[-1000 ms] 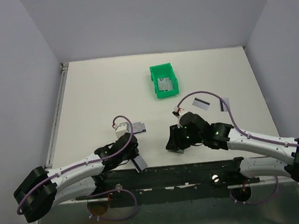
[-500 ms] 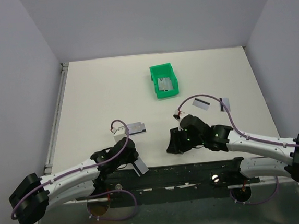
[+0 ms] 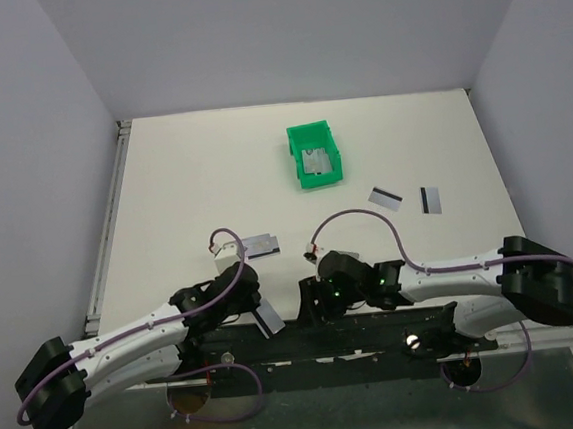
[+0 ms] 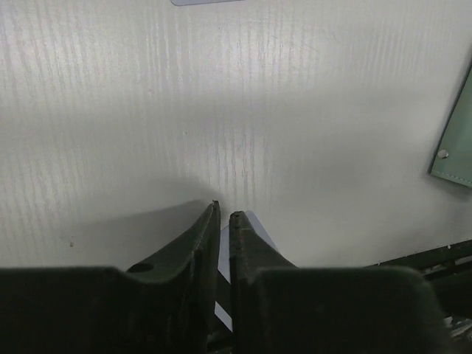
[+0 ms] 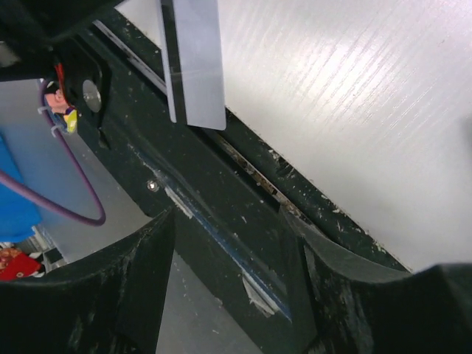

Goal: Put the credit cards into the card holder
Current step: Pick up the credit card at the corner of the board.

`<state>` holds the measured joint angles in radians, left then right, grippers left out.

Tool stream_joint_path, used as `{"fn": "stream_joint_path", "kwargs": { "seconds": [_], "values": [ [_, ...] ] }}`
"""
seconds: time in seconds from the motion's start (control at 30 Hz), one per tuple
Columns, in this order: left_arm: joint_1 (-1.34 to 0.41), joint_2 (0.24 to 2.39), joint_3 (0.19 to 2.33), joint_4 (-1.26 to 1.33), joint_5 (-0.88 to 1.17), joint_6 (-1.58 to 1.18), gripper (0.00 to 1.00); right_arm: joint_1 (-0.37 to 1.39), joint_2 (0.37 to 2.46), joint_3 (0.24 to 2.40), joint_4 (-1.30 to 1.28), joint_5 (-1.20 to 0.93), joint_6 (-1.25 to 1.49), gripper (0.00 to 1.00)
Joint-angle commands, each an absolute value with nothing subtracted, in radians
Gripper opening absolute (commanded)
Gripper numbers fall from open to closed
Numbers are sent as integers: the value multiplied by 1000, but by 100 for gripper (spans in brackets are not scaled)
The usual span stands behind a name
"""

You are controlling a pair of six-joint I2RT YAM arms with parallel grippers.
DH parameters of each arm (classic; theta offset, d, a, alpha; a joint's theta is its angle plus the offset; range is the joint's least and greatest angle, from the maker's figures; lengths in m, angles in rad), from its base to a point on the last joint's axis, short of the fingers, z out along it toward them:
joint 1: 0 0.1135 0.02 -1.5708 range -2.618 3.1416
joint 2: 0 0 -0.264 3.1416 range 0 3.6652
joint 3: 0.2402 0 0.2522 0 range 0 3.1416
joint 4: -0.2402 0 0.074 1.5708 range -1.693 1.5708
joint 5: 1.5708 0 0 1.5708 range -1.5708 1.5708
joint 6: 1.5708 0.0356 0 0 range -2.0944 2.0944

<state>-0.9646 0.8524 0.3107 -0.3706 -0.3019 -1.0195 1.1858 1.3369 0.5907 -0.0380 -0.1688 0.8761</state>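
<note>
Right arm (image 3: 442, 266) drawn back, two cards (image 3: 385, 198) beyond

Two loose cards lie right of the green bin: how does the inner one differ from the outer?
The inner card lies roughly crosswise, slightly tilted; the outer card lies lengthwise, front to back. The inner card's black stripe follows its far edge, the outer card's its left edge. Both are silvery-grey, flat on the table, apart.
</note>
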Motion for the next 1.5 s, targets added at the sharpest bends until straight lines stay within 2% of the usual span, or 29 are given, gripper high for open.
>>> {"fn": "stream_joint_path", "kwargs": {
  "seconds": [0.0,0.07,0.13,0.9,1.47],
  "values": [
    [-969,787,325,-452,-308,-1015,12,1195,1402,545,167,-183,949,68],
    [-969,778,321,-462,-284,-1023,4,1197,1417,532,211,-187,954,70],
    [-971,776,313,-465,-262,-1029,0,1197,1440,535,233,-199,954,72],
    [-1037,781,247,-469,-189,-1118,0,1206,1658,584,367,-261,1009,75],
    [-1057,778,236,-483,-195,-1155,0,1207,1792,597,475,-216,1106,60]
  ]
}}
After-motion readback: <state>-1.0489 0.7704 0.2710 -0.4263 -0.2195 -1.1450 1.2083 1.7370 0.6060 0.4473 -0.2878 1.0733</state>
